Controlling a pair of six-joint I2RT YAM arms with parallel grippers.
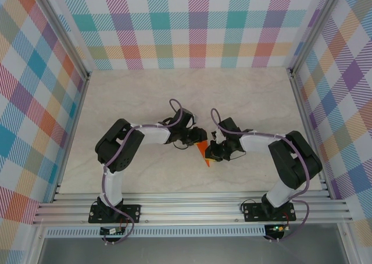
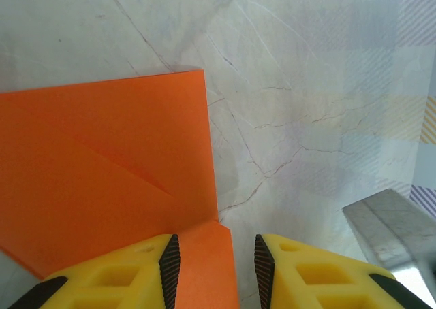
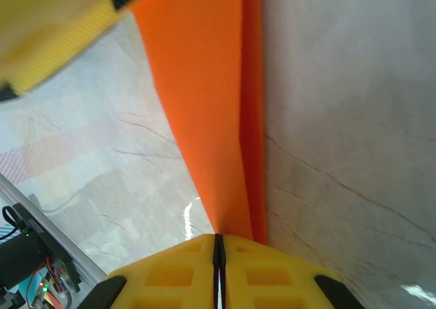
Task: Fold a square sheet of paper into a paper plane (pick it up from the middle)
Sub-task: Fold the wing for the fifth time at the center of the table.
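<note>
The left arm [image 1: 119, 147] and right arm [image 1: 293, 159] are built alike: bulky black joint housings linked by white tubular segments. A purple cable [image 1: 106, 182] runs along the outside of each arm. Each arm ends in a flat black base plate [image 1: 114, 211]. The left hand [image 2: 216, 254] and right hand [image 3: 218, 244] carry yellow moulded fingers [image 2: 320, 275] with rectangular recesses and ribbed black pads [image 2: 169, 258] on the inner faces.

Marbled pale tabletop [image 1: 145, 101], checked pastel walls [image 1: 197, 25], aluminium rail [image 1: 192, 209] along near edge
</note>
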